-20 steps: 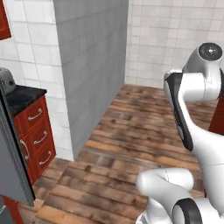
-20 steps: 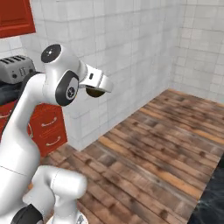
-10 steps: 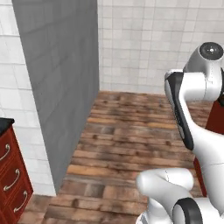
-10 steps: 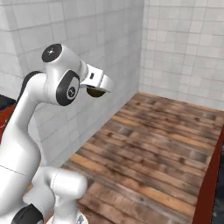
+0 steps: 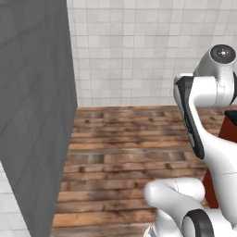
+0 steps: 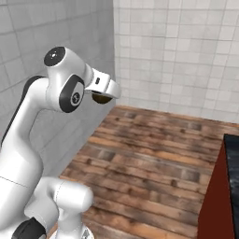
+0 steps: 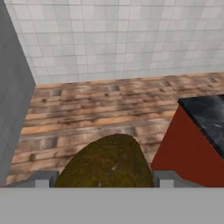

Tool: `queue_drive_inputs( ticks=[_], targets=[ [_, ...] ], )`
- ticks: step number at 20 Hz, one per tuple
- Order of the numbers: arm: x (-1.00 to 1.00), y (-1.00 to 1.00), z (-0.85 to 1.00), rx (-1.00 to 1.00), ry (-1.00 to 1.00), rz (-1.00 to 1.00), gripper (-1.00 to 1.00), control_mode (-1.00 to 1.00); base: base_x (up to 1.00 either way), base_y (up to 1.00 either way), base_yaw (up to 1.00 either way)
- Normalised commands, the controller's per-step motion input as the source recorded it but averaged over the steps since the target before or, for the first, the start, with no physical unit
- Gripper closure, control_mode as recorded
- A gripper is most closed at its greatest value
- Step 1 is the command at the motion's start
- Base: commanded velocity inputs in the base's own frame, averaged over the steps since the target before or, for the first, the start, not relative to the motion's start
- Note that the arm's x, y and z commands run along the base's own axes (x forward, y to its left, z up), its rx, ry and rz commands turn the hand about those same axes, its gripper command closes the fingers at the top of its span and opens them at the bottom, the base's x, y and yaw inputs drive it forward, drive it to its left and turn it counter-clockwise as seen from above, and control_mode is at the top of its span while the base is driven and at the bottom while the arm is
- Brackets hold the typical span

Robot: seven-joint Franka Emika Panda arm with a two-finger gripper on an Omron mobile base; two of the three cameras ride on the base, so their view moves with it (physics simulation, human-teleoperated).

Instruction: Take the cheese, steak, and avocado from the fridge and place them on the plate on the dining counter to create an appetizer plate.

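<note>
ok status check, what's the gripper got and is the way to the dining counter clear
Gripper shut on the avocado, carried high. Dining counter corner ahead to the right, plate not in sight. Wood floor between looks bare; tiled wall close on the left.

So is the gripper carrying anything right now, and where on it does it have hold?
Yes: the avocado, pinched across its sides between the jaws of the gripper.

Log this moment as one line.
phase: carrying | hand: shut on avocado | ahead: dining counter | plate: unseen
</note>
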Motion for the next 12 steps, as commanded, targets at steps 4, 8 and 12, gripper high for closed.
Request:
queue_drive_inputs(
  ticks=[4,8,12],
  targets=[
    [0.0,0.0,0.0,0.0,0.0,0.0,1.0,1.0,1.0,0.18,-0.37],
    [0.0,0.0,0.0,0.0,0.0,0.0,1.0,1.0,1.0,0.18,-0.39],
    [0.0,0.0,0.0,0.0,0.0,0.0,1.0,1.0,1.0,0.16,-0.42]
  ],
)
